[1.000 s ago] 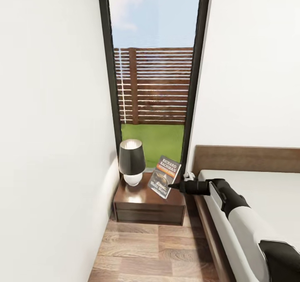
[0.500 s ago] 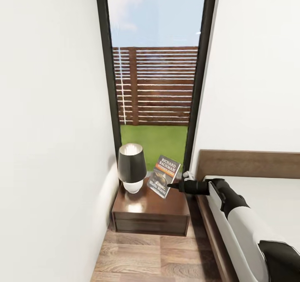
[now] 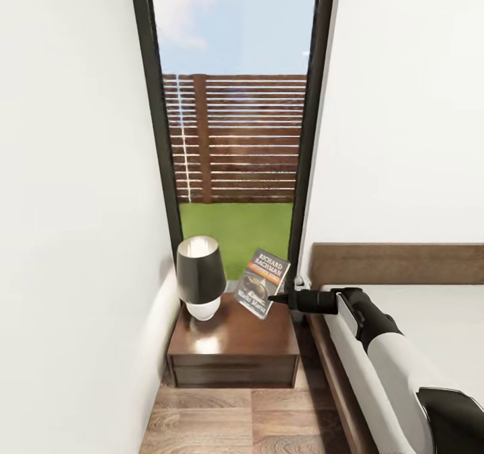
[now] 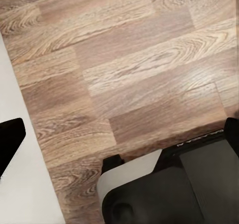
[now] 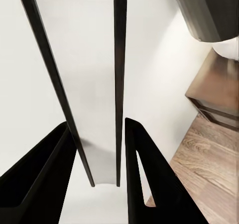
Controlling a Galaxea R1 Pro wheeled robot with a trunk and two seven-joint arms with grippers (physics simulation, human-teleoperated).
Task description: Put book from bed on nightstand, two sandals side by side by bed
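Bedroom corner by tall window: right gripper (image 3: 274, 299) pinches the book (image 3: 263, 283) tilted above the nightstand (image 3: 232, 341) right rear corner, fingers nearly closed on it. Risk: book released tilted slides off the edge, or bumps the lamp (image 3: 199, 276) just beside. Bed (image 3: 430, 306) alongside.

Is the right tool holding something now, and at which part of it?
Yes: the right tool holds the book by its lower right edge, tilted above the nightstand, beside the lamp.
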